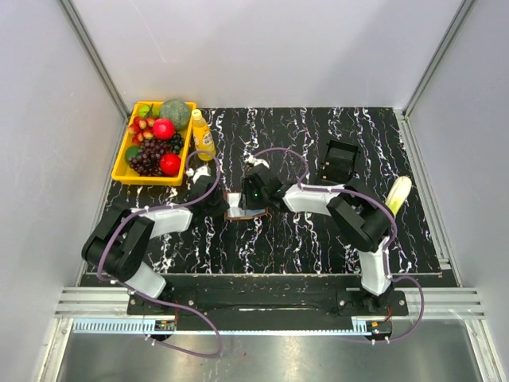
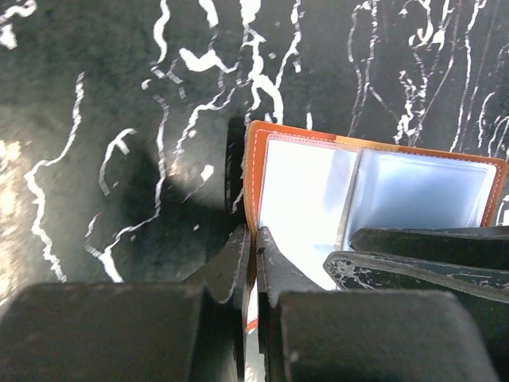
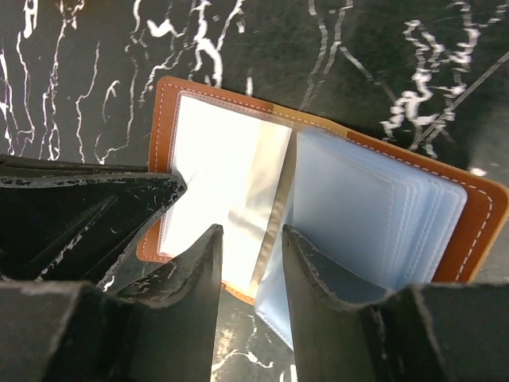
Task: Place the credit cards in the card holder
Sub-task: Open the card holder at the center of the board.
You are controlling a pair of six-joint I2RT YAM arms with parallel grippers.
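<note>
The card holder (image 1: 242, 207) lies open on the black marbled table, a brown leather wallet with clear plastic sleeves (image 3: 374, 215) fanned on its right half. My left gripper (image 2: 254, 235) is shut on the stitched left edge of the holder's left cover (image 2: 253, 171). My right gripper (image 3: 253, 231) hovers open over the holder's middle, one raised clear sleeve standing between its fingers without being pinched. The two grippers meet over the holder in the top view, the left gripper (image 1: 226, 207) at its left, the right gripper (image 1: 253, 204) at its right. No credit cards can be made out.
A yellow tray (image 1: 121, 165) of fruit stands at the back left with a yellow bottle (image 1: 203, 134) beside it. A black box (image 1: 338, 161) sits behind the right arm, and a banana (image 1: 398, 193) lies at the right.
</note>
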